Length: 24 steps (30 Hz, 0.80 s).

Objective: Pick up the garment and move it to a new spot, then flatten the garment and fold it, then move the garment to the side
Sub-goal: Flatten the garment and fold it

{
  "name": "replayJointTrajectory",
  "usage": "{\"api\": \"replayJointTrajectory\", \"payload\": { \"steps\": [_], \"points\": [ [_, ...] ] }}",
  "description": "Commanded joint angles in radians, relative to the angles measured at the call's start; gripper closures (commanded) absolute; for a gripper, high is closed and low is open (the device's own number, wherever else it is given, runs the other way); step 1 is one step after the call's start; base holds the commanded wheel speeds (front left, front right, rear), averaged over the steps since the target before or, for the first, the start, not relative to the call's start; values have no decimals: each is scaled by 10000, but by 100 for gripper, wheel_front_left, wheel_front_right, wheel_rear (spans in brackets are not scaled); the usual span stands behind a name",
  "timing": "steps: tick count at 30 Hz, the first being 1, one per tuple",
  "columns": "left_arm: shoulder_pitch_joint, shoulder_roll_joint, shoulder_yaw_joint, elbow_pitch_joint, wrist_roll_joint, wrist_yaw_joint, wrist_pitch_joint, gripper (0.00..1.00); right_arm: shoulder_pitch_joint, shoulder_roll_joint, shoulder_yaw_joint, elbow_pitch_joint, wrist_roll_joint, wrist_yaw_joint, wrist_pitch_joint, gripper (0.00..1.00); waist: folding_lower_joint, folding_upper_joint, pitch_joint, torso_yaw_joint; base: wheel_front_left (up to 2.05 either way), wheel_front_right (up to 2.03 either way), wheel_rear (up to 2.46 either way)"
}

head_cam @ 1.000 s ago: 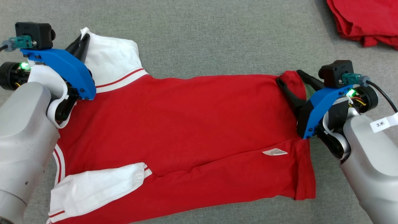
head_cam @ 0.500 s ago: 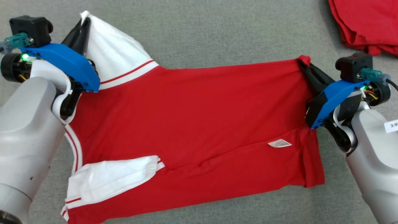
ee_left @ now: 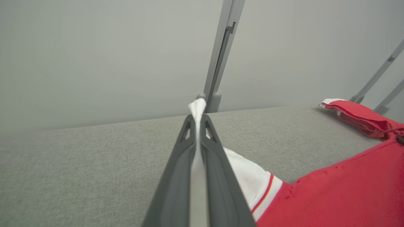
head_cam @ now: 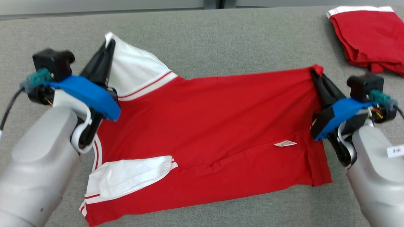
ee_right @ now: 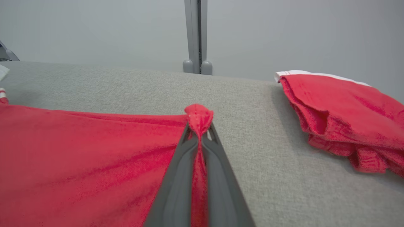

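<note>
The garment is a red shirt with white sleeves and red-striped trim, stretched out across the grey table. My left gripper is shut on the tip of the far white sleeve, lifting it off the cloth. My right gripper is shut on the far red hem corner, which bunches above the fingertips. The near white sleeve lies folded on the shirt front. A small white label shows near the hem. The near edge of the shirt rests on the table.
A second folded red garment with a white edge lies at the far right of the grey fabric table. A grey wall with an upright post stands behind the table's far edge.
My right gripper closed on the hem corner. Both grippers raised the far edge of the shirt and drew it taut. The head camera tilted up, bringing the table's far edge into view.
</note>
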Motion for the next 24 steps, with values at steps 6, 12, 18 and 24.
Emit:
{"api": "replayJointTrajectory", "payload": {
  "steps": [6,12,18,24],
  "points": [
    [1526,452,597,-1438,159,382,-82,100,809,114,-335,263,-259,2,-654,100,1,0,-323,171,0,0,0],
    [3101,834,1246,-3135,477,1001,-81,100,1261,153,-512,405,-407,2,-998,100,1,0,-500,359,0,0,0],
    [4507,1001,1421,-4204,587,1460,-81,100,1597,259,-633,339,-693,2,-1163,100,1,0,-681,490,0,0,0],
    [5475,926,1370,-4570,660,1761,-84,100,2115,357,-774,75,-843,2,-1226,100,1,0,-868,547,0,0,0]
  ]
}}
